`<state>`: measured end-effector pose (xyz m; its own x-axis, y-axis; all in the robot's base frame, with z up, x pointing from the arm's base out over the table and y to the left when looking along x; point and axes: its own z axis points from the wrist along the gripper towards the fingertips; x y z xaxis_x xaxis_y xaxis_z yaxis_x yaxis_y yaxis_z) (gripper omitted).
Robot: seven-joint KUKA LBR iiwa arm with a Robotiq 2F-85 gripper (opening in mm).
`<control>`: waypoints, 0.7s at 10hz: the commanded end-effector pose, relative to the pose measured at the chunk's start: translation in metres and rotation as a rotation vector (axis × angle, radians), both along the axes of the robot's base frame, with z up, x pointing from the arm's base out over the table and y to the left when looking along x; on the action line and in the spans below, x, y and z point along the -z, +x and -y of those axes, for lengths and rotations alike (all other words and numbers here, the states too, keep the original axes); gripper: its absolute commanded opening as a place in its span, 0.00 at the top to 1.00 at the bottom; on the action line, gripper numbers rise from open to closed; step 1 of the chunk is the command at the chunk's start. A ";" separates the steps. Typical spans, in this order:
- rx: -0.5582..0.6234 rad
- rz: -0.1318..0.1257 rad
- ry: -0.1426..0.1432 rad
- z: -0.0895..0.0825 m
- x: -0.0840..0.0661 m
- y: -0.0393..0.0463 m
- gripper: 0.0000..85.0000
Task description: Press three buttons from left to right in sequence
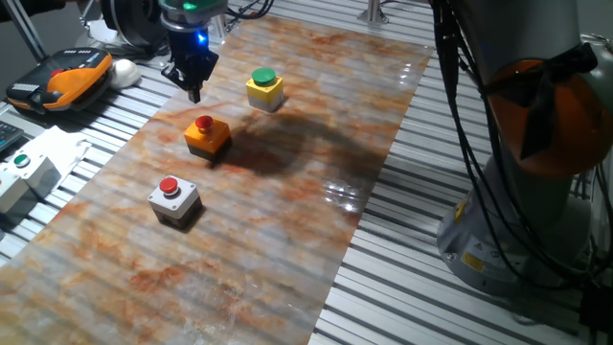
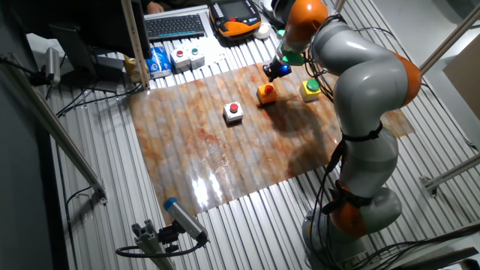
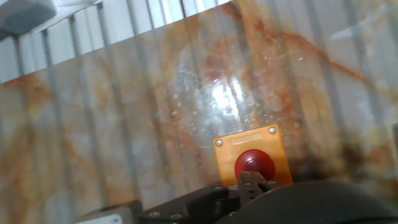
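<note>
No brand or lettering can be read on any of the boxes in your views. Your gripper (image 1: 194, 93) hangs in the upper left of one fixed view, just above and behind the orange button box (image 1: 207, 135). The fingers are together; the hand view shows only a dark tip at the bottom edge, possibly touching the red cap of the orange button box (image 3: 253, 156), but the frame is too blurred there to be sure.

The three boxes sit in a diagonal row on the marbled mat (image 1: 287, 240) covering the desk. The grey button box (image 1: 174, 201) with its red cap lies toward the lower left, the orange one in the middle, and the yellow button box (image 1: 264, 90) with its green cap toward the upper middle; all three stand apart from one another.

In the other fixed view the gripper (image 2: 275, 72) sits just above the orange button box (image 2: 266, 93), with the grey button box (image 2: 234, 112) to its left and the yellow button box (image 2: 311, 89) to its right.
</note>
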<state>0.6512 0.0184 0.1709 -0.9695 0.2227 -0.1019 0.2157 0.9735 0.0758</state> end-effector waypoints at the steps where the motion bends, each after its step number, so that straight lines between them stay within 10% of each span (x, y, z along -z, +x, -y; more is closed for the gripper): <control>1: 0.009 0.006 -0.060 0.000 0.000 0.0002 1.00; 7: 0.010 -0.006 -0.028 0.001 0.001 0.0005 1.00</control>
<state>0.6521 0.0176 0.1693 -0.9678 0.2294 -0.1035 0.2255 0.9731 0.0477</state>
